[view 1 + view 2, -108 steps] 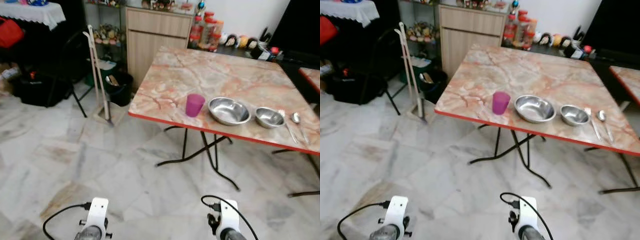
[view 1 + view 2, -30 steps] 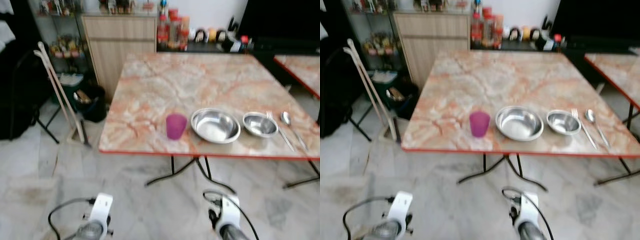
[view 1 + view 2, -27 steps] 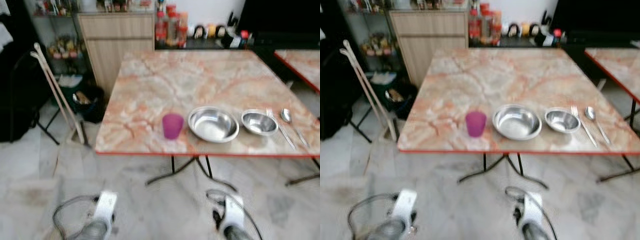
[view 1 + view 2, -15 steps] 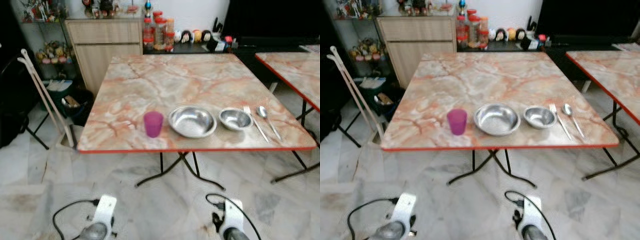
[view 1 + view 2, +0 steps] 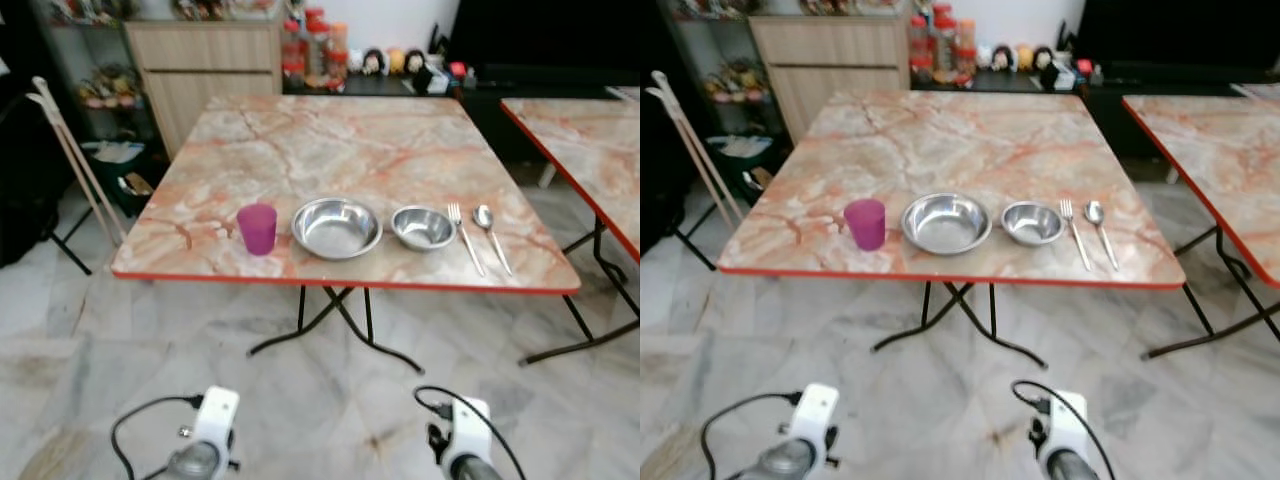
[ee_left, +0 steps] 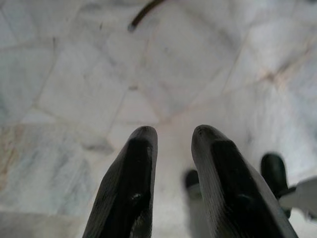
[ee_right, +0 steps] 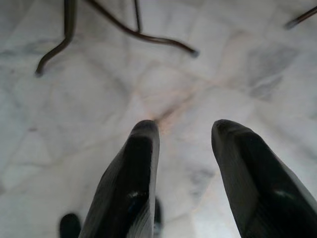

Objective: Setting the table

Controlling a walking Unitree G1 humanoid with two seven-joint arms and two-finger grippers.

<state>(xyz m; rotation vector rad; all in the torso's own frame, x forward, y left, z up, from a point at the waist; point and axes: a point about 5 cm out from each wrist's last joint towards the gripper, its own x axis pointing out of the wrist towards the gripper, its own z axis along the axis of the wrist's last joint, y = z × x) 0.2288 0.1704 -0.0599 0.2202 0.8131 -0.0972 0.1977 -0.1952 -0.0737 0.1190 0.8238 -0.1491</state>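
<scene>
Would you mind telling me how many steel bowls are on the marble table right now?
2. The larger bowl sits just right of the purple cup; the smaller bowl lies between it and the fork. None appears hidden.

— How many bowls? 
— Two steel ones: a big bowl (image 5: 336, 227) and a small bowl (image 5: 422, 227).
— Cups? 
— One purple cup (image 5: 257, 229).
— Cutlery? 
— One fork (image 5: 464, 237), one spoon (image 5: 490, 235).
— Tables? 
— Two: the near table (image 5: 330, 150) and a second table (image 5: 590, 140) on the right.
</scene>
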